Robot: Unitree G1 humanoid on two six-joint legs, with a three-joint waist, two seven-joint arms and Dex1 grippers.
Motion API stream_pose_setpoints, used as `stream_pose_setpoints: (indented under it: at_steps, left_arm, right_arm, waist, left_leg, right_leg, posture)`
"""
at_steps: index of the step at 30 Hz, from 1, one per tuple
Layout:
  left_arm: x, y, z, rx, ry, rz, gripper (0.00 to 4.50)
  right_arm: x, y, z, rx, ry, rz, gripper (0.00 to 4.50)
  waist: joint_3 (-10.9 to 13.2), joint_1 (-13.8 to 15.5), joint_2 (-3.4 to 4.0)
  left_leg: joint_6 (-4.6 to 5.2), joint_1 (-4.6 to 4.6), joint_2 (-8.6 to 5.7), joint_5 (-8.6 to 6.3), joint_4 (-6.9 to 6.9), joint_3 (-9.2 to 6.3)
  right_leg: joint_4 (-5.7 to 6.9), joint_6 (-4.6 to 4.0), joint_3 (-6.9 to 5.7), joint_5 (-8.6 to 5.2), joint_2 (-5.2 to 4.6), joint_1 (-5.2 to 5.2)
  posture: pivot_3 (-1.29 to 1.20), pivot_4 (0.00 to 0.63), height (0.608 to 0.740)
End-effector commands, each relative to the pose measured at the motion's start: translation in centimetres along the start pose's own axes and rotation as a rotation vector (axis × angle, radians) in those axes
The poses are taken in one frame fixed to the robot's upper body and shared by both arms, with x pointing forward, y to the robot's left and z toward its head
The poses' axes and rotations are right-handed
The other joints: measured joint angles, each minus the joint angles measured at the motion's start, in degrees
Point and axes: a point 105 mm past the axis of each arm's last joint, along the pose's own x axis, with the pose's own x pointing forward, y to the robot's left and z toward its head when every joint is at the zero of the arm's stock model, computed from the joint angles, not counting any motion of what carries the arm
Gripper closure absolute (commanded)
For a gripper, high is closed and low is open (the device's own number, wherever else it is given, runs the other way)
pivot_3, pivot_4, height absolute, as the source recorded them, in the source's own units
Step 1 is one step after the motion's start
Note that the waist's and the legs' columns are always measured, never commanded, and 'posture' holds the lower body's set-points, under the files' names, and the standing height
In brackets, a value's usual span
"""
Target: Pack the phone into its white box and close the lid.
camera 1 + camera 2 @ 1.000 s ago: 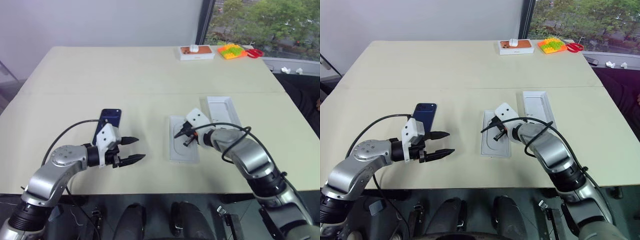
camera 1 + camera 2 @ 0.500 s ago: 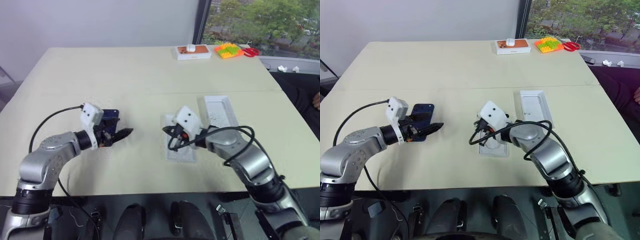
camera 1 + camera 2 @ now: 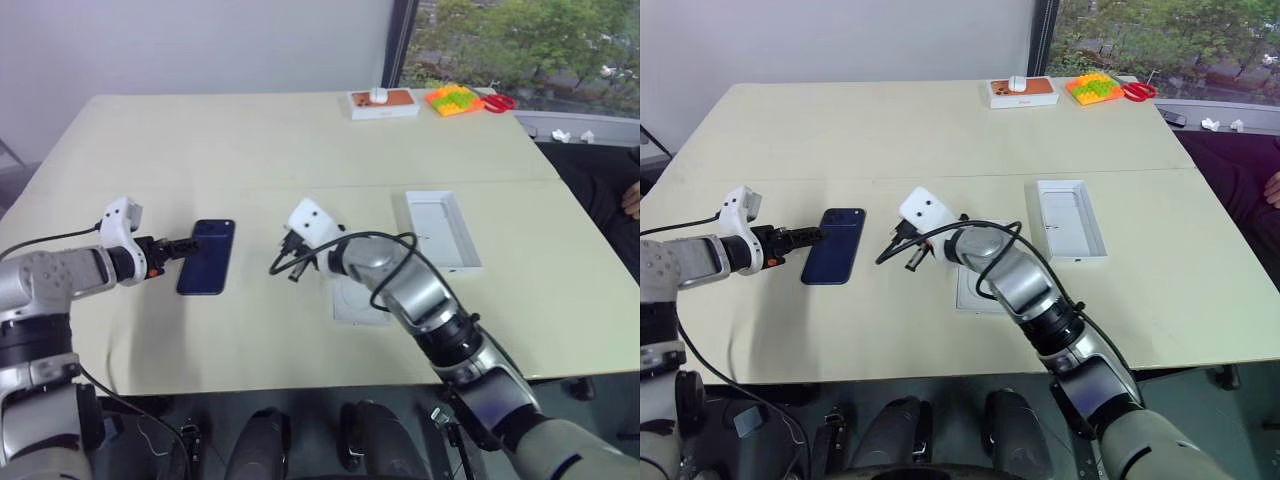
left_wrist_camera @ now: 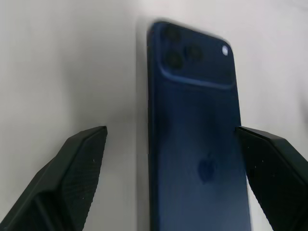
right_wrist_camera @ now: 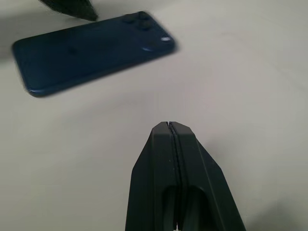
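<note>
The dark blue phone (image 3: 207,257) lies flat on the table, back up, with its camera cluster (image 4: 180,45) showing. My left gripper (image 3: 188,245) comes in from the phone's left side and is open. In the left wrist view its fingers (image 4: 82,154) stand wide apart on either side of the phone (image 4: 192,144); I cannot tell whether they touch it. My right gripper (image 3: 287,270) is shut and empty, hovering a little to the right of the phone (image 5: 91,50). The white box (image 3: 443,230) lies open at the right. Its lid and base lie apart, both in view.
The other half of the white box (image 3: 358,300) lies under my right forearm. At the table's far edge stand a small white box with an orange top (image 3: 383,102), a colourful block toy (image 3: 455,99) and red scissors (image 3: 503,101). A person's hand (image 3: 632,200) shows at the right edge.
Both arms swung left. The left gripper rolled, opened wider and came to straddle the phone. The shut right gripper left the box's other half and now hovers near the phone.
</note>
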Motion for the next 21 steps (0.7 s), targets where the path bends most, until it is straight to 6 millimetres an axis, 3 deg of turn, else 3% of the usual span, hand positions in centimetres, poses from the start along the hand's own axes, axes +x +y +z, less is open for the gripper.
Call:
stream_pose_setpoints:
  at_steps: [1,9,21]
  left_arm:
    - [0.1,0.1,-0.8,-0.030,0.080,-0.004,0.06]
    - [0.6,-3.8,-3.0,-0.081,0.214,-0.220,0.06]
    - [2.1,-7.1,-5.0,-0.139,0.216,-0.364,0.06]
  right_arm:
    - [0.5,0.9,1.1,-0.038,-0.034,0.030,4.50]
    - [2.1,2.4,0.3,-0.023,0.003,0.087,4.50]
    - [3.3,2.4,-0.9,-0.018,0.037,0.094,4.50]
  waist:
    - [0.00,-0.08,0.00]
    - [-0.01,0.07,0.02]
    - [-0.04,0.24,0.02]
  left_leg:
    - [-0.02,0.00,-0.02,0.01,0.00,0.01]
    - [-0.16,0.04,-0.05,0.09,0.00,0.01]
    - [-0.23,0.04,-0.24,0.12,-0.01,-0.01]
  right_leg:
    - [0.01,0.00,0.02,0.00,-0.03,0.00]
    - [0.08,-0.01,0.04,0.00,-0.12,0.01]
    - [0.08,0.00,0.01,0.00,-0.51,0.04]
  posture:
    - [0.00,0.150,0.740]
    - [0.00,0.150,0.740]
    - [0.00,0.150,0.740]
